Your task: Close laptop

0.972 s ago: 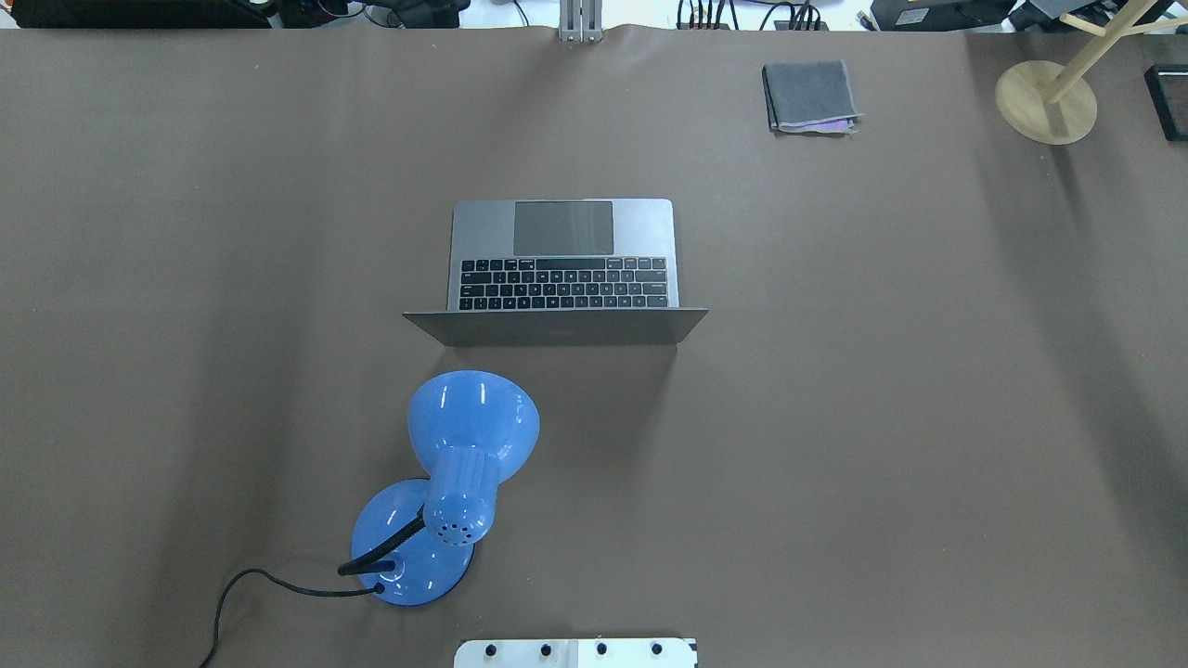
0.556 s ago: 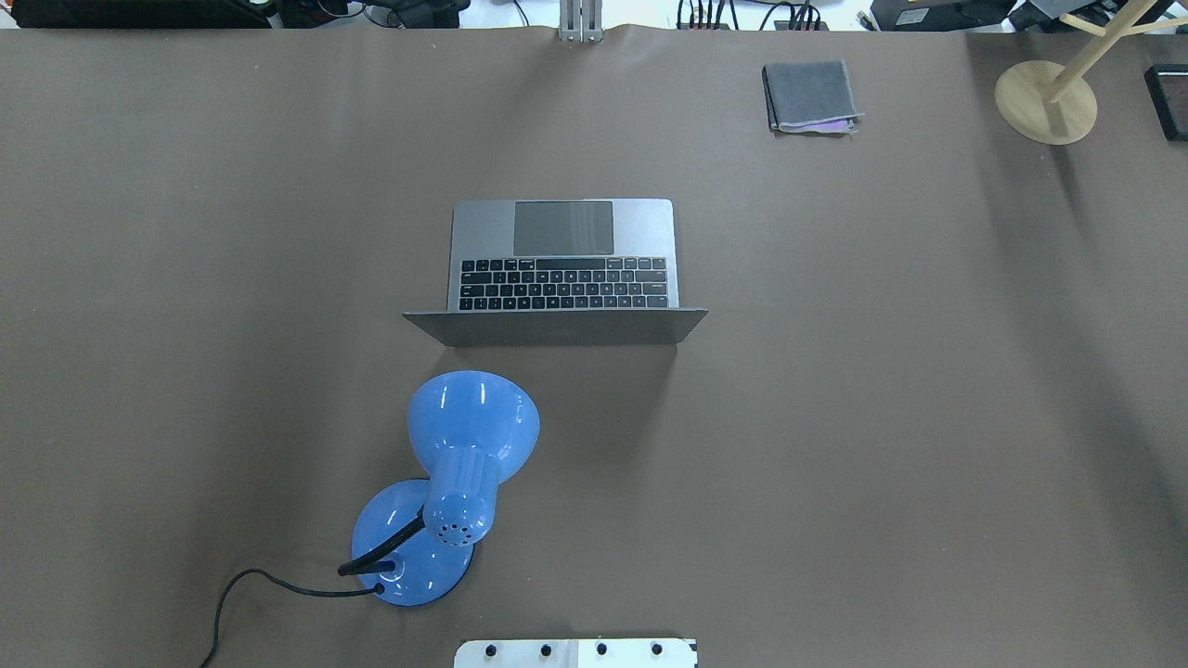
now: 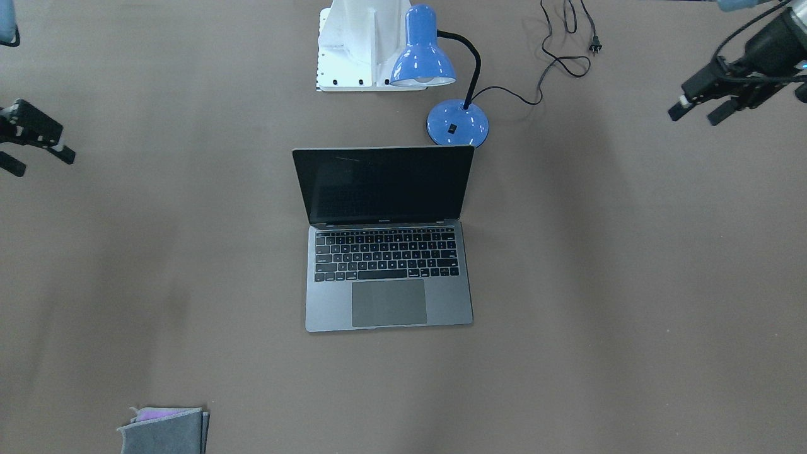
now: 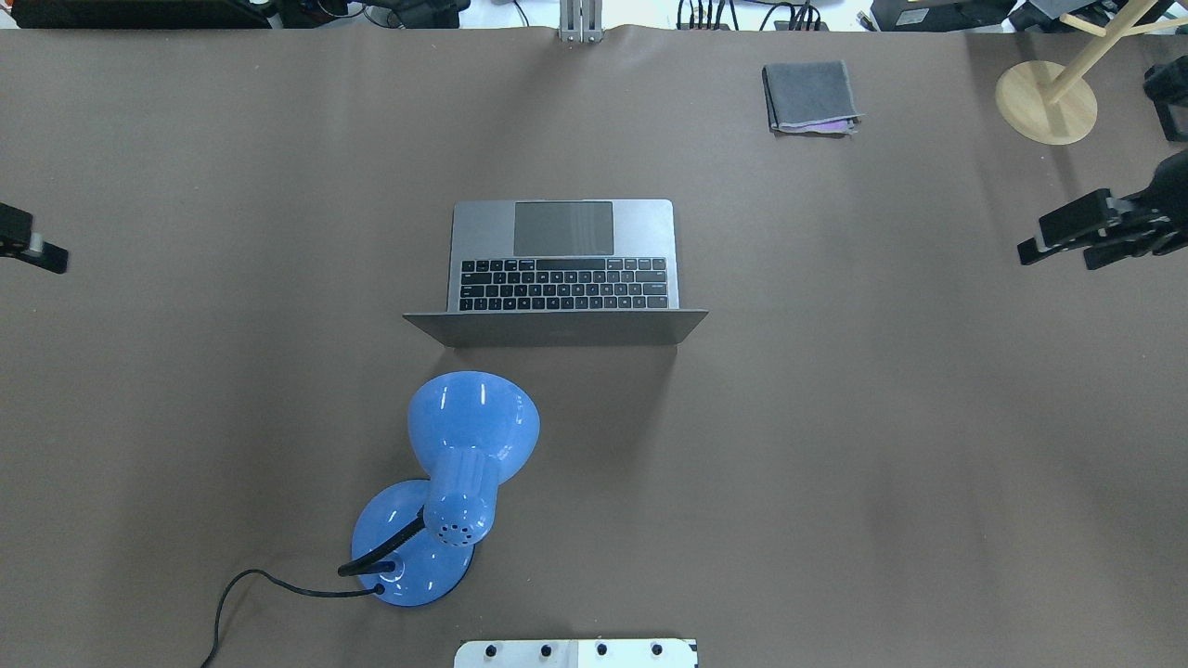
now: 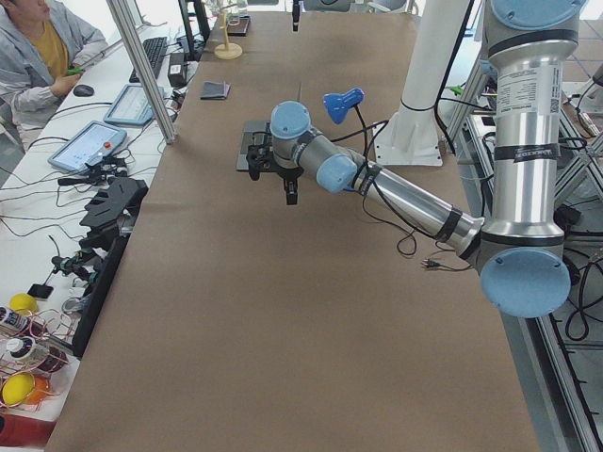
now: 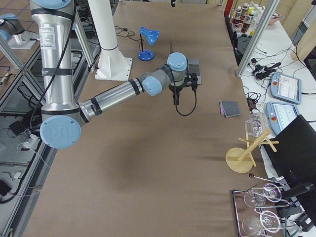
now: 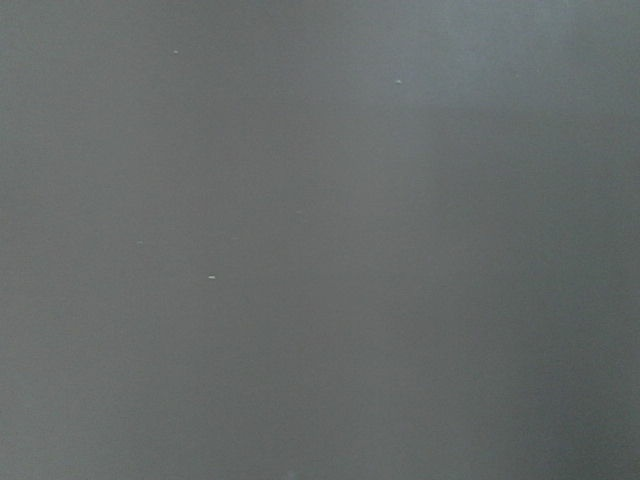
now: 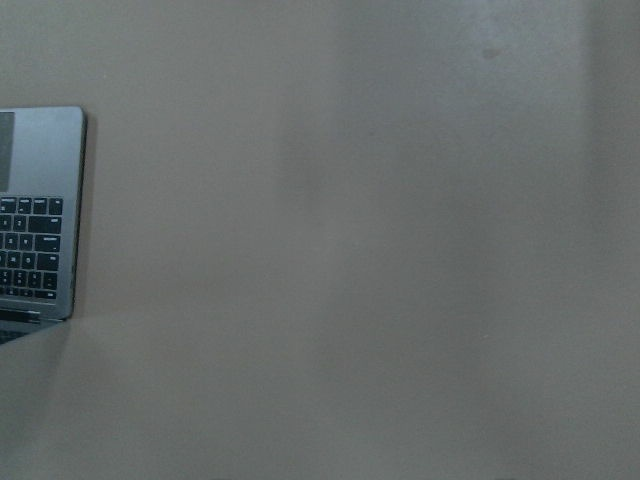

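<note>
The laptop point(image 4: 564, 269) stands open at the table's middle, its dark screen point(image 3: 384, 186) upright and its lid's back turned toward the robot. Its corner shows in the right wrist view point(image 8: 40, 210). My left gripper point(image 3: 693, 117) is open and empty, far off at the table's left side; only one of its fingers point(image 4: 45, 257) shows in the overhead view. My right gripper point(image 4: 1058, 261) is open and empty, far off at the right side; it also shows in the front-facing view point(image 3: 47, 165). The left wrist view shows only bare table cover.
A blue desk lamp point(image 4: 464, 445) stands just behind the laptop's lid, on the robot's side, with its cord point(image 4: 241, 594) trailing left. A grey fabric pouch point(image 4: 809, 96) and a wooden stand point(image 4: 1046, 100) sit at the far right. The white base plate point(image 4: 575, 653) is at the near edge.
Both grippers have come into the overhead view at its left and right edges; earlier neither showed. The laptop and the lamp have not moved.
</note>
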Controlling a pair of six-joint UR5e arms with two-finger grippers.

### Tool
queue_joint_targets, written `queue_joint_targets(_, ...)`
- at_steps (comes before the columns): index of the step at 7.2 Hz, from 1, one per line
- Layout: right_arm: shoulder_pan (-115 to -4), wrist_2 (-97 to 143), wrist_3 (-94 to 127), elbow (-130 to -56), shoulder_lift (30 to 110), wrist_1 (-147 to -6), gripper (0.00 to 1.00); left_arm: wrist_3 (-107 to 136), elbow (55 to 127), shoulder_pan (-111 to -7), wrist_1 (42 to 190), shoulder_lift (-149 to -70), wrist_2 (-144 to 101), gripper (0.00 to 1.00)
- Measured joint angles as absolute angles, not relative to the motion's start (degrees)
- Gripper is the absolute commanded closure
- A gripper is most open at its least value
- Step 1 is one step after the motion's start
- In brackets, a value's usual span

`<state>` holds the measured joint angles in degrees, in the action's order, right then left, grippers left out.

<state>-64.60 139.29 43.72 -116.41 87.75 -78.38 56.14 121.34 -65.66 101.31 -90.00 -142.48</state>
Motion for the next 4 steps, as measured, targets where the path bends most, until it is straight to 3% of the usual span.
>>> queue_joint_targets(1,-60.3,138.2,51.0,-117.9,85.7,-77.6,0.63,64.0,122.0,-59.4,101.3,-93.8,-140.1,0.78)
queue_joint_targets(2,-56.1,136.7,57.5,-118.6,82.8,-77.3,0.91,69.9,122.4,-53.8,101.3,-96.8,-138.0,1.0)
queue_joint_targets(3,-51.5,134.5,63.6,-119.0,79.8,-77.2,1.0,74.8,122.6,-49.1,101.2,-99.6,-136.6,1.0)
queue_joint_targets(4,-47.6,132.4,68.1,-119.1,77.4,-77.2,1.0,78.7,122.4,-45.4,101.0,-102.2,-135.4,1.0)
